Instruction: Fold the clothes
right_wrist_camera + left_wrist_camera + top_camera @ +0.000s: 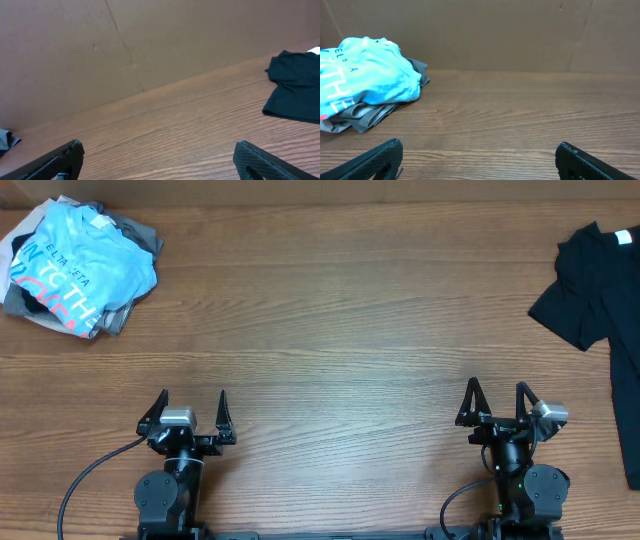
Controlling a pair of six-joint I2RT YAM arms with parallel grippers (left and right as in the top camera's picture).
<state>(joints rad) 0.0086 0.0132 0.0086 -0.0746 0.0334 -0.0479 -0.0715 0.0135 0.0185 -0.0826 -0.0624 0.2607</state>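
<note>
Wood-grain bench [330,330], middle strip open between two lots of laundry, likely kept as the folding area. Far left corner: the light blue T-shirt [75,265] sits crumpled on top of a heap, lettering up, over a grey garment [140,235] and some dark and white cloth I can't separate; reads as the unfolded queue. Far right edge: a black T-shirt [590,290], loosely spread, rumpled, running out of the overhead view. The left hand [192,395] and right hand [496,386] hover well above the near edge, one per side, fingers spread wide, grasping nothing, well apart from both lots. My read: no fold started. Each arm faces its own lot, so the black T-shirt looks like the easier first pull to centre, since it lies alone and not in a stack
</note>
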